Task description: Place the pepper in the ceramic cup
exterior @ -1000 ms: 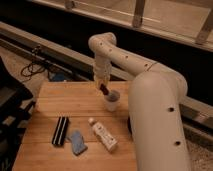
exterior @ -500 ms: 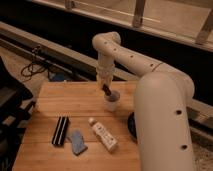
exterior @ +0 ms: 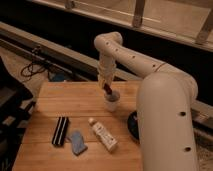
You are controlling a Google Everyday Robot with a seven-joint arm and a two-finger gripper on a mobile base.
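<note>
Currently, scanning from the left, I see a black ridged block (exterior: pixel 61 131) lying flat on the wooden table (exterior: pixel 55 102), well down and to the left of my gripper. Just beside it, still below and left of the gripper, rests a blue-grey pad (exterior: pixel 76 142). Next comes a white tube (exterior: pixel 103 135) with a cap, lying at an angle almost straight below the gripper and nearer to me than the cup. My gripper (exterior: pixel 107 87) points downward directly over the ceramic cup (exterior: pixel 112 101), and it is clamped on the pepper (exterior: pixel 108 89), whose dark red tip hangs just above the cup's rim. Farther right, below the gripper, a dark bowl (exterior: pixel 133 125) peeks out from behind the arm.
</note>
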